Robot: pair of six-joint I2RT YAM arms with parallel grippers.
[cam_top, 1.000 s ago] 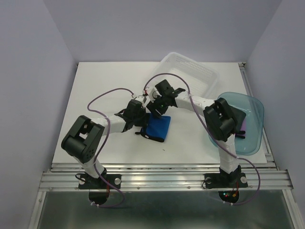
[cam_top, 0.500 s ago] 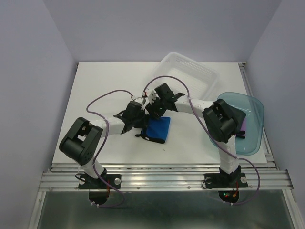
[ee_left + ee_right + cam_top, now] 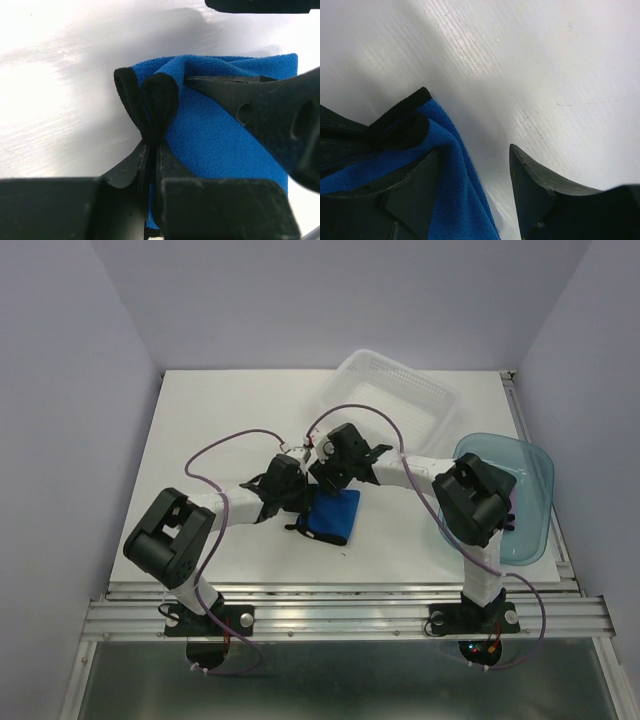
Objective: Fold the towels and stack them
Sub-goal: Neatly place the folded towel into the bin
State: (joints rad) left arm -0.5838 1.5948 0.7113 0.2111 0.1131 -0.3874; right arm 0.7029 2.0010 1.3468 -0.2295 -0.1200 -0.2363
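At centre of top view, we pinch edge of blue towel [image 3: 335, 517] in closed left gripper [image 3: 151, 142]; right gripper [image 3: 470, 172] gapes wide over it. Towel sits slightly lower than a second ago: fold progressing, stacking pending.

The white table [image 3: 215, 415] carries a blue towel [image 3: 336, 517], basket [image 3: 395, 380] and tray [image 3: 535, 475].

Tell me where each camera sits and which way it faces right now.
Top external: above and behind the arm bases, looking down on the table, both arms and the blue towel.
Left wrist: on the left arm, looks along the left gripper, shut on the towel's dark edging.
Right wrist: on the right arm, looks low over the table past the open right gripper.
Shared: all three show the blue towel.
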